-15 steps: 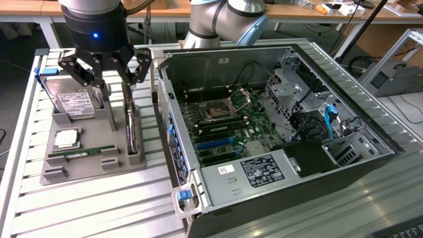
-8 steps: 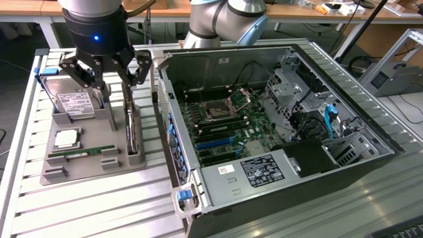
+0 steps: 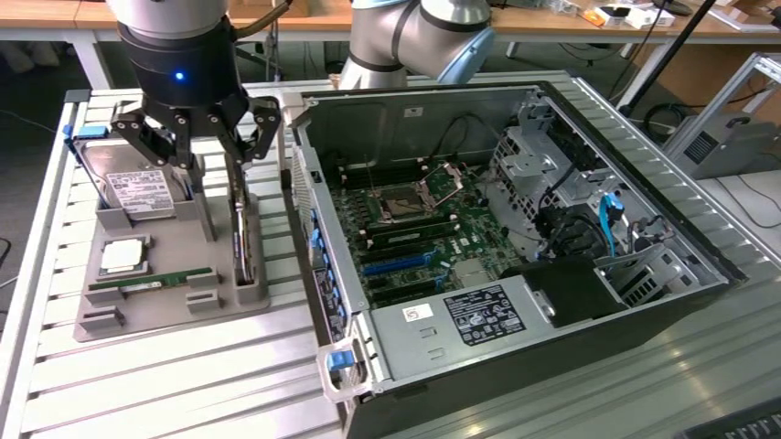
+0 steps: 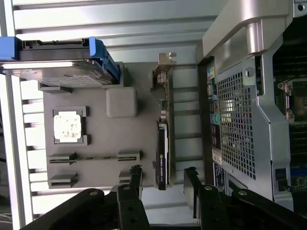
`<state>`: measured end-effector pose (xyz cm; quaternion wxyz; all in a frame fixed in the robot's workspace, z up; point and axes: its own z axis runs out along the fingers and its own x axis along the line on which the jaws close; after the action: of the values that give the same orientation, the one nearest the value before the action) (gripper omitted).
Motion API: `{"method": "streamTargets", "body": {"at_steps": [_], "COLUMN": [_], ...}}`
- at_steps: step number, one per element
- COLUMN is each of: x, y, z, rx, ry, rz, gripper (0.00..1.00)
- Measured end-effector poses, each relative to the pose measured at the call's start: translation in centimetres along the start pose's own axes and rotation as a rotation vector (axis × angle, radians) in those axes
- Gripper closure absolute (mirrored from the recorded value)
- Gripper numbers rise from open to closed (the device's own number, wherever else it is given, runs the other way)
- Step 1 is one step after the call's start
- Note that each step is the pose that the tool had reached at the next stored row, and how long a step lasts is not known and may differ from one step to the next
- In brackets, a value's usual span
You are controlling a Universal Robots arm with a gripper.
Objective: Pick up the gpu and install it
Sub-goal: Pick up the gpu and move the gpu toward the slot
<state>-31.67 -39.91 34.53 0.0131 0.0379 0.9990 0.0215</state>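
Our end effector (image 3: 208, 160) hangs partly open over the gpu (image 3: 244, 247), holding nothing. The gpu stands on edge in the tray (image 3: 171, 245), beside the case (image 3: 403, 343). Picking up and installing are left.

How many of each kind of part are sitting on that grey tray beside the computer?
hard drive: 1
processor chip: 1
memory stick: 1
gpu: 1
Total: 4
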Motion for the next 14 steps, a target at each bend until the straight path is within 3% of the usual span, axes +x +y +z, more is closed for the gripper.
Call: {"method": "streamTargets", "body": {"at_steps": [14], "x": [0.03], "y": [-0.06], "z": [1.05], "rx": [0.0003], "ry": [-0.0001], "rz": [0.000], "gripper": [0.52]}}
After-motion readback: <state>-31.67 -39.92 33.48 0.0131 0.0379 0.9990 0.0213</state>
